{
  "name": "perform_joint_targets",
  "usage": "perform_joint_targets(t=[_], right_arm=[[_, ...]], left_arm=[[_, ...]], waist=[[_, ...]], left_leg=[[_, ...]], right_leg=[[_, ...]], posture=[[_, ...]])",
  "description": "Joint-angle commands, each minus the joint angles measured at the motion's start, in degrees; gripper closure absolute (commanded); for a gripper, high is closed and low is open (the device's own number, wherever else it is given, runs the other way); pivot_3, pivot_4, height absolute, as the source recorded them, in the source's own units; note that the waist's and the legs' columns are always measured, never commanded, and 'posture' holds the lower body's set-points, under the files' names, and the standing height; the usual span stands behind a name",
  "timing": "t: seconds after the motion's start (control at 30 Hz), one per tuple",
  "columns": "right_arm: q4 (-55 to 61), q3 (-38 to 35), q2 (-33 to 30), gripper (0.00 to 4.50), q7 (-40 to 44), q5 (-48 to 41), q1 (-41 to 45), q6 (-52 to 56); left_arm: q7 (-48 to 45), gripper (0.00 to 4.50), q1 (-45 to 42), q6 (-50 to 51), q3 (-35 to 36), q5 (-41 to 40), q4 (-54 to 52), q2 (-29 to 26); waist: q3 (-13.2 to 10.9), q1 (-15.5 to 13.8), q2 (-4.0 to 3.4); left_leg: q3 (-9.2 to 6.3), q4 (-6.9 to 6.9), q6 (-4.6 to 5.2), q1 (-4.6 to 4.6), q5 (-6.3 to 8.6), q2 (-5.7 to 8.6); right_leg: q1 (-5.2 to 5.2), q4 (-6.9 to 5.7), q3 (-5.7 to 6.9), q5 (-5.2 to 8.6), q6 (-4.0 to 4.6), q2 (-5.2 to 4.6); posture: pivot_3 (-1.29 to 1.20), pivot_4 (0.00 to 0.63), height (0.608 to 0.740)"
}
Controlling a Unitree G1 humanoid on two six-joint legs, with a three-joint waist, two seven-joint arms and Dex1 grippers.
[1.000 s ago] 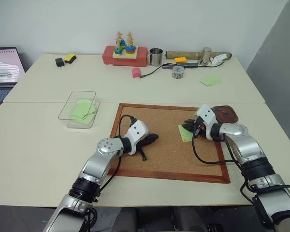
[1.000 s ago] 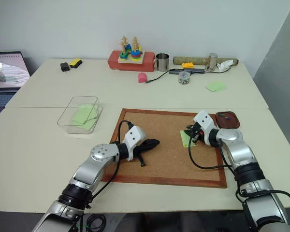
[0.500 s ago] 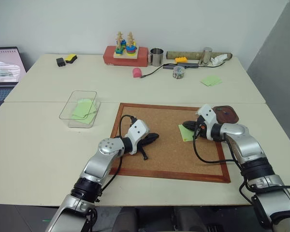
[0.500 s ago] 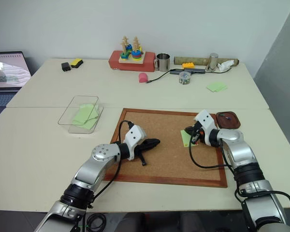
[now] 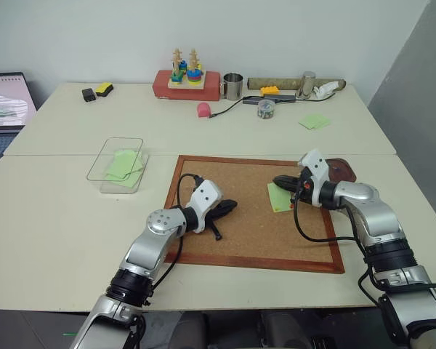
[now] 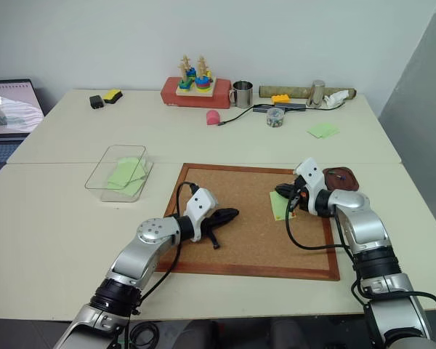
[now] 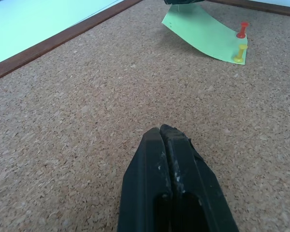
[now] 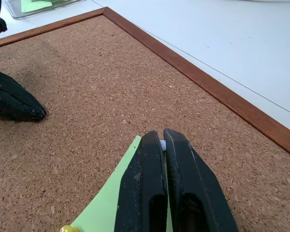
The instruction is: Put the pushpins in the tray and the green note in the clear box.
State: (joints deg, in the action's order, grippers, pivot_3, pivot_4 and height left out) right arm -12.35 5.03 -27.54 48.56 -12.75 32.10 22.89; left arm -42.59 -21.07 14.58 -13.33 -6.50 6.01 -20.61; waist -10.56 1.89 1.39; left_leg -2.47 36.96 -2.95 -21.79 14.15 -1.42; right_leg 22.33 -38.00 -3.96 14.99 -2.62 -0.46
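Observation:
The green note (image 5: 280,198) lies on the corkboard (image 5: 240,240), right of its middle. A red pushpin (image 7: 241,29) and a yellow pushpin (image 7: 240,52) stand in one edge of it, and the opposite edge curls up. Just above that raised edge, my right gripper (image 5: 278,180) is shut on a small white-headed pushpin (image 8: 163,143). Behind that hand, off the board's right corner, sits the brown tray (image 5: 341,169). My left gripper (image 5: 234,206) is shut on nothing and rests low over the board's left half. The clear box (image 5: 118,163) stands left of the board.
The clear box holds two overlapping green notes (image 5: 123,164). More green notes (image 5: 315,121) lie on the far table. Along the back edge are a red block with ring toys (image 5: 187,81), a metal mug (image 5: 234,85) and a cable. A laptop (image 5: 3,102) sits far left.
My right gripper has lifted a little off the green note, its fingers shut. The left gripper has stayed where it was.

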Motion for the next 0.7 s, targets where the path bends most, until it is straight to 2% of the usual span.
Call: perform_joint_targets(t=[0.03,0.23,0.5,0.7], right_arm=[[4.7,-3.01,-0.88,4.49,0.36,-2.52,0.62,0.95],[7.81,-5.93,-3.94,4.49,-0.52,-3.34,0.58,2.26],[3.24,-8.4,-12.79,4.49,-7.31,5.1,-1.91,-2.0],[-4.97,-9.44,-11.98,4.49,-16.81,9.7,-1.53,-5.04]], left_arm=[[0.44,4.5,2.0,2.35,-1.44,1.86,2.11,-0.38],[0.7,4.5,2.41,2.21,-1.83,1.95,2.1,-0.16],[0.98,4.5,2.6,1.65,-2.42,2.48,2.18,-0.19],[0.47,4.5,2.0,1.02,-2.87,2.63,3.06,-0.1]], waist=[[0.01,-0.01,-0.01],[0.03,-0.01,-0.04],[0.05,-0.03,-0.06],[0.11,-0.02,-0.15]], left_leg=[[0.0,0.0,0.0,0.0,0.0,0.0],[-0.01,-0.01,0.0,-0.01,0.0,0.0],[0.02,-0.04,0.0,-0.02,0.0,0.0],[0.09,-0.03,0.0,0.0,0.0,0.01]], right_leg=[[0.0,0.0,0.0,0.0,0.0,0.0],[0.0,0.02,0.01,0.0,0.0,0.0],[0.0,0.07,0.0,0.03,-0.04,0.0],[-0.01,0.06,-0.08,0.13,-0.22,0.0]], posture=[[0.0,0.15,0.74],[0.0,0.15,0.74],[0.0,0.15,0.74],[0.0,0.15,0.74]])
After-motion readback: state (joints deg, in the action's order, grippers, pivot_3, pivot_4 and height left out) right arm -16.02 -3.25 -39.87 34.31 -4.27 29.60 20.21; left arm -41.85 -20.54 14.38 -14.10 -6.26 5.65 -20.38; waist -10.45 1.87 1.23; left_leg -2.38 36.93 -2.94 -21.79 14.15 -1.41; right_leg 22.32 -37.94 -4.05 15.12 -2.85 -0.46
